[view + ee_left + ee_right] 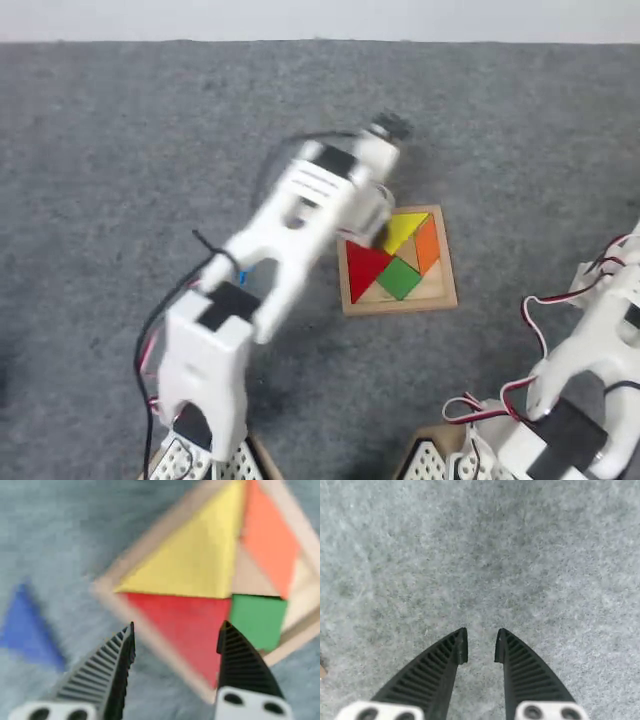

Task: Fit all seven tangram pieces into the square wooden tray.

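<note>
On the grey fuzzy surface point(120, 150), a little right of its middle and well away from every edge: a square wooden tray point(436, 288), lying flat.

Inside the tray, five pieces:
- a large yellow triangle piece point(402, 230) toward the far side
- a large red triangle piece point(365, 268) toward the left side, meeting the yellow along a shared edge
- a small green square piece point(400, 279) toward the near side, tucked against the red
- an orange parallelogram piece point(428, 245) along the right side
- a small tan triangle piece between the yellow, the orange and the green

Bare wood showing toward the tray's near right corner.

Outside the tray, flat on the surface and apart from the rim: a blue triangle piece point(25, 630), caught from the left wrist.

Stretched from the near left corner of the surface out over the tray's far left corner: the white left arm point(290, 230). At its tip, the left end effector point(177, 627), released, jaws spread wide, gripping nothing. Hangs above the tray's rim and the red triangle, with the blue triangle off to one side.

Parked by the near right corner of the surface: the white right arm point(590, 370). At its tip, the right end effector point(481, 645), likewise released, jaws parted by a narrow gap with nothing between them. Hangs above bare grey surface, well apart from the tray.
</note>
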